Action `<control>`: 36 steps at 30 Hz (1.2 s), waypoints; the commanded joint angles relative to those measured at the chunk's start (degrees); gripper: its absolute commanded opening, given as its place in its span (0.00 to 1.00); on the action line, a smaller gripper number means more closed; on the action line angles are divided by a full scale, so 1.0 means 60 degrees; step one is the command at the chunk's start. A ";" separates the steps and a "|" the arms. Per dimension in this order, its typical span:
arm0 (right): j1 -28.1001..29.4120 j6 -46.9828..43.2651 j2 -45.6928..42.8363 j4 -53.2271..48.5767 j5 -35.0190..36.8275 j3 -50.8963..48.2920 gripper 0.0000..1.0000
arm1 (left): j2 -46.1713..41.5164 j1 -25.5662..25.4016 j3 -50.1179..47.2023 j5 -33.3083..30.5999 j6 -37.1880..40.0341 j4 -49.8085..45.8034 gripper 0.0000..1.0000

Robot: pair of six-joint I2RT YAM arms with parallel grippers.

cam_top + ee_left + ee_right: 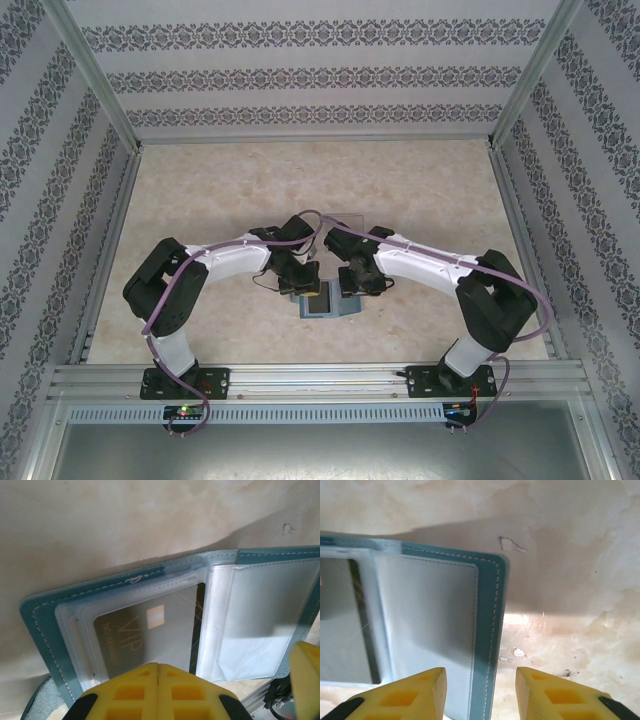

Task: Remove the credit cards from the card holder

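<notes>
- The left gripper (pixel 158 674) has its yellow fingers pressed together with no gap. The tips sit at the near edge of the holder (pixel 44 625). I cannot tell whether they pinch anything there.
- The right gripper (pixel 480 680) has its jaws partway apart and clamps nothing. The holder's (pixel 489 605) right-hand teal border runs down into the gap between them, and the left finger (pixel 407 695) overlaps the flap.
- In the left wrist view, one finger (pixel 306 680) of the right gripper shows at the holder's right edge.
- The holder lies open and flat on the table (pixel 100 530), with its teal stitched border around clear sleeves (pixel 255 615).
- A dark card (pixel 145 640) lettered "VIP", with a small pale chip, sits inside the left sleeve, just beyond the left gripper's tips. The right sleeve looks grey and blank.
- From above, the left gripper (pixel 297 280) and the right gripper (pixel 352 282) meet over the holder (pixel 325 303), which lies mid-table between the two arms.
- Beyond them, the beige marbled table (pixel 400 180) runs back to the patterned walls (pixel 320 70).
</notes>
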 commanded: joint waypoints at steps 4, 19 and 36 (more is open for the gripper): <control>-0.0086 -0.0121 -0.0598 -0.0092 -0.0462 0.0521 0.41 | 0.0066 -0.0117 -0.0248 -0.0085 0.0132 0.0044 0.00; -0.0715 0.1281 0.0064 0.4402 -0.4115 -0.1214 0.27 | 0.0022 -0.0098 -0.0435 -0.0102 0.0052 0.0293 0.00; -0.0830 0.1287 0.0847 0.5024 -0.4219 -0.1662 0.28 | 0.0008 -0.0095 -0.0451 -0.0114 0.0024 0.0286 0.00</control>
